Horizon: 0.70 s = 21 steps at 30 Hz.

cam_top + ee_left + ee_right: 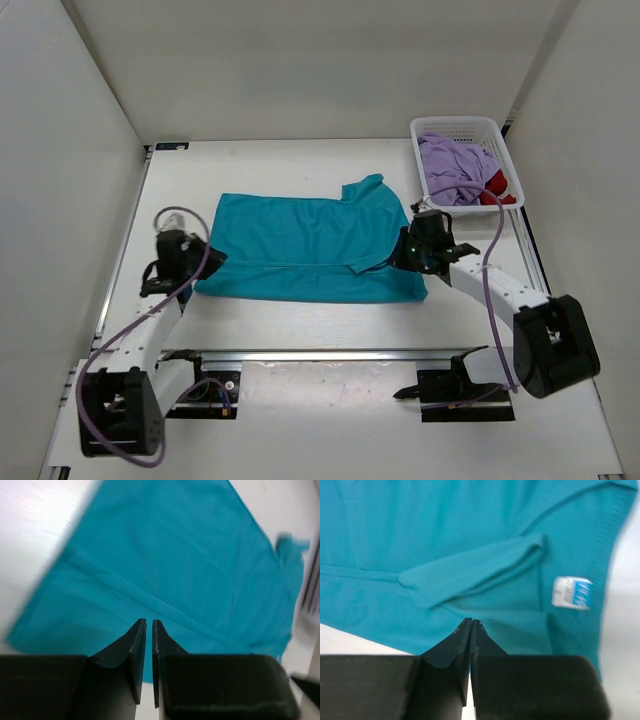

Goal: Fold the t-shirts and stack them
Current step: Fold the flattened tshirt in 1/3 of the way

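My white-linked left arm (pixel 140 330) and right arm (pixel 503 290) have black joints, looping purplish cables (pixel 486 285); black fingers (pixel 132 645) seem wedge-shaped.

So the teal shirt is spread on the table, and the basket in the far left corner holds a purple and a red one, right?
Not quite: the basket sits in the far right corner, as the top view shows. The teal shirt is spread on the table, and the basket holds a purple shirt and a red one.
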### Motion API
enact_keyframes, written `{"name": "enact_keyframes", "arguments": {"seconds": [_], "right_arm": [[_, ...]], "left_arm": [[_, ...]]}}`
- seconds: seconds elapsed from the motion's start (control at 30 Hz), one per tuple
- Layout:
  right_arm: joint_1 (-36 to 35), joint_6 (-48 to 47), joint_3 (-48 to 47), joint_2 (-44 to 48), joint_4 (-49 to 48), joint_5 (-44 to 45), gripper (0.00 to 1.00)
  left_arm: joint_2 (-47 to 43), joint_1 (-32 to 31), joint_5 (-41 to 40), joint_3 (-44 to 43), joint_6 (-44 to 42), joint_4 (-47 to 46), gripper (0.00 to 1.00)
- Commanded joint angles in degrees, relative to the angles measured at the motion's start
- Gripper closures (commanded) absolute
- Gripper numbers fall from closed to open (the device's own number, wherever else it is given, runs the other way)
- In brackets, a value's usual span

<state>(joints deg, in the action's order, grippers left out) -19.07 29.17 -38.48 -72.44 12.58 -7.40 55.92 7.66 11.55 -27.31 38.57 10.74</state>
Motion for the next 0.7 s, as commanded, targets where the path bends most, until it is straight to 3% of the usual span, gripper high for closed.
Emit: {"name": "enact_keyframes", "arguments": {"seconds": [0.0, 0.1, 0.13, 0.2, 0.33, 0.67], "right_arm": [[-3.1, -1.9, -4.8, -4.6, -1.4, -0.2, 1.0], [-7.5, -2.0, -6.6, -7.4, -2.0, 0.0, 1.0], [-9.0, -1.4, -6.4, -8.0, -2.2, -0.2, 1.0], [-10.5, -1.4, -6.3, -10.0, -2.6, -0.2, 1.0], [-12.1, -1.4, -6.9, -12.9, -3.0, -0.8, 1.0], [-10.7, -2.5, -10.7, -18.9, -3.2, -1.0, 1.0]], "left_arm": [[-0.3, -17.7, -7.3, -2.7, 0.0, -4.1, 0.82], [5.7, -36.6, -15.2, -3.2, 1.7, -10.0, 0.84], [7.3, -40.8, -14.8, -4.2, 2.1, -12.2, 0.84], [16.4, -43.6, -9.7, -5.6, 1.7, -15.8, 0.85], [25.3, -45.5, -6.1, -6.8, 2.8, -20.8, 0.86], [27.1, -43.1, -3.9, -1.3, 4.2, -27.2, 0.84]]}}
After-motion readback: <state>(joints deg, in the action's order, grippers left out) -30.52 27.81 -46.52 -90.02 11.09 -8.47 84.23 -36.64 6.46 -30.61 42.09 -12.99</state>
